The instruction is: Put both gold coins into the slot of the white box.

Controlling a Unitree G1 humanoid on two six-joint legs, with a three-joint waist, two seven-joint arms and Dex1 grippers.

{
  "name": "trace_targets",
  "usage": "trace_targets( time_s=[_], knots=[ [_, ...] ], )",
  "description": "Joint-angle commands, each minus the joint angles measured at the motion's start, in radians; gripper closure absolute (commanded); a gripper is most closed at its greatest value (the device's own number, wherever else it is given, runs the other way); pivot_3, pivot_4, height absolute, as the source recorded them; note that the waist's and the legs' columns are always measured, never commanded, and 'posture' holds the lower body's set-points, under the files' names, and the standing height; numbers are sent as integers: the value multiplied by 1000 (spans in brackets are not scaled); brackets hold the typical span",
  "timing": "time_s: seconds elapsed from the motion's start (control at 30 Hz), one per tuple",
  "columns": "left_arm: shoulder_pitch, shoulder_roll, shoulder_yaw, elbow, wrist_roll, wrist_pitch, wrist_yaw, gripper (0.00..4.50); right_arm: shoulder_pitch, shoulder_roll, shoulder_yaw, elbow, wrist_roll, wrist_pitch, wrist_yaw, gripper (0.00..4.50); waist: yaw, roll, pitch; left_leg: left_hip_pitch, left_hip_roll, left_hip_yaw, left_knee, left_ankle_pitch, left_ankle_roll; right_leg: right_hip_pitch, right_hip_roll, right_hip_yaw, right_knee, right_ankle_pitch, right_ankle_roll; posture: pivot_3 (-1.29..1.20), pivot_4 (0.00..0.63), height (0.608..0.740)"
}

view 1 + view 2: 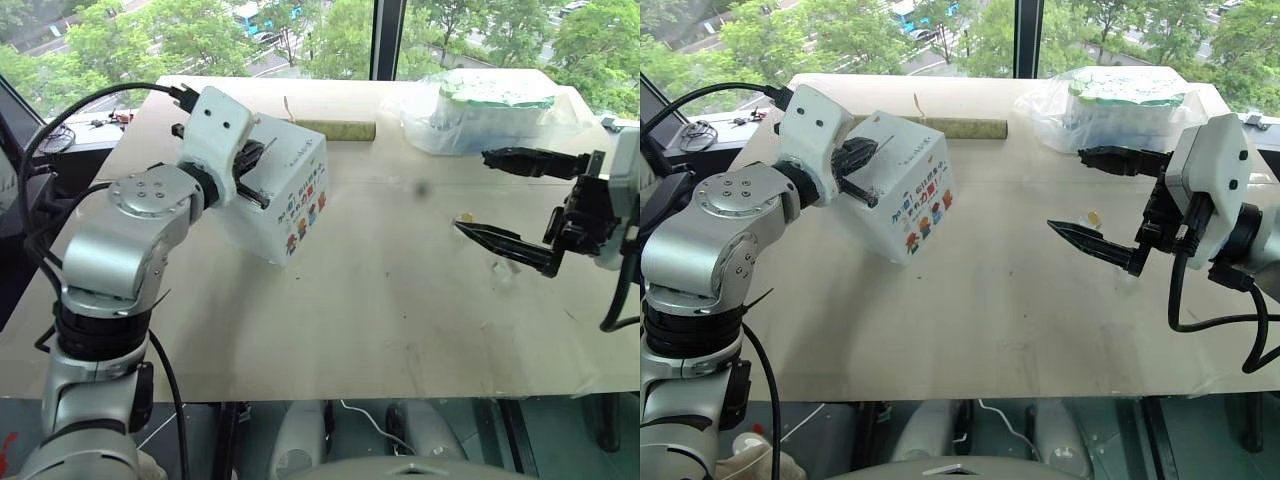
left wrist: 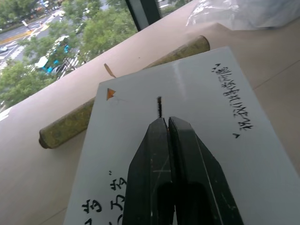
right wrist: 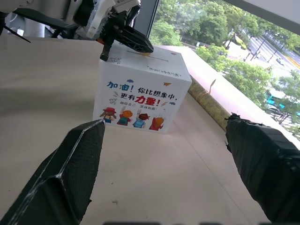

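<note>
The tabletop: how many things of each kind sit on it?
White box: 1
Gold coin: 1 visible
Greenish roll: 1
Plastic-wrapped green-and-white bundle: 1
Total: 4

The white box (image 1: 902, 195) stands upright near the worktop's far left corner, cartoon face toward the near edge. Its slot (image 2: 159, 106) is on top. One gold coin (image 1: 1094, 217) lies toward the right edge.
</note>
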State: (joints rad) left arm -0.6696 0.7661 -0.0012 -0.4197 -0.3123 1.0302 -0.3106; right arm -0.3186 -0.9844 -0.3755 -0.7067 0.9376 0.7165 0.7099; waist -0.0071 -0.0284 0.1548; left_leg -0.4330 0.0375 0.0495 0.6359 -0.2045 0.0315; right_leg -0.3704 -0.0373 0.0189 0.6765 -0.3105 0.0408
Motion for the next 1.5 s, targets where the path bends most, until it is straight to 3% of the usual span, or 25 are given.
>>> trace_targets(
  time_s=[0.03, 0.27, 0.67, 1.5],
  knots=[
    [-20, 44, -28, -4, 75, -22, 2, 4500, -1, -18, -45, -16, -4, -18, 0, 88, -1, 0, 0, 0, 0, 0, 0, 0, 0, 0, 0, 0, 0, 0, 0, 0, 150, 740],
    [-24, 36, -46, -14, 100, -2, -18, 4500, -4, -27, -41, -17, -1, -15, 1, 88, -3, 0, 0, 1, 0, 0, 0, 0, 0, 0, 0, 1, 1, 0, 0, 0, 150, 740],
    [-23, -49, 66, -21, 4, 168, -55, 4500, -11, -47, -28, -11, 4, -11, 7, 88, -3, 0, 0, 1, 0, 0, 0, 0, 0, 0, 0, 1, 1, 0, 0, 0, 150, 740],
    [-43, -20, 78, 66, -51, 163, -179, 4500, -6, -55, -16, -27, 0, 0, -9, 88, 1, 1, -1, 2, 0, 0, 1, 0, 0, 1, 0, 0, 2, 0, 0, 0, 150, 740]
  ],
)
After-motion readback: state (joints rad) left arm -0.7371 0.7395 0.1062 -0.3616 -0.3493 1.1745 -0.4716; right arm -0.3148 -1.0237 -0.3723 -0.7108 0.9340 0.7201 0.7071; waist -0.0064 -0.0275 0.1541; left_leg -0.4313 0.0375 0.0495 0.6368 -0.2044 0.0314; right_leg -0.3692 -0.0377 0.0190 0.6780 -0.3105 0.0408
